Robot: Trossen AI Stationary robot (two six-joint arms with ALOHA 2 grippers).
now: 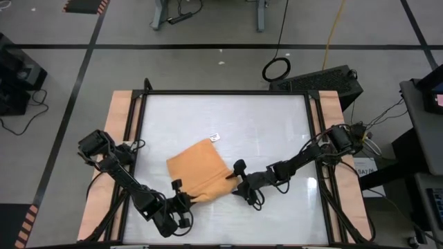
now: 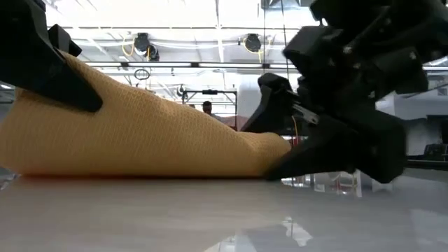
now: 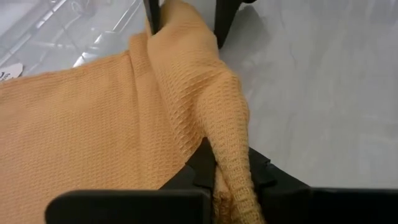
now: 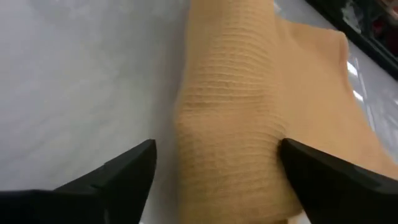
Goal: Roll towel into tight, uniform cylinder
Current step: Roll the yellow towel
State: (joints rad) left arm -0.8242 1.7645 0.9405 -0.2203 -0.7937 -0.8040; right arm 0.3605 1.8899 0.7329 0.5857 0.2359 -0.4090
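On the glossy white table (image 1: 277, 131), the waffle-weave orange-tan cloth towel (image 1: 199, 169) lies mid-table, its near edge rolled. The left gripper (image 3: 216, 180) pinches one roll end; the right gripper (image 4: 214, 168) straddles the other, spread wide. Best close the right gripper on its end first.

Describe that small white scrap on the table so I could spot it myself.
Start at the white table framed by wooden side rails. Near its middle lies the orange-tan towel, gripped at its near edge by the left arm. Just beyond the towel's far corner sits the small white tag, the only loose pale scrap there.
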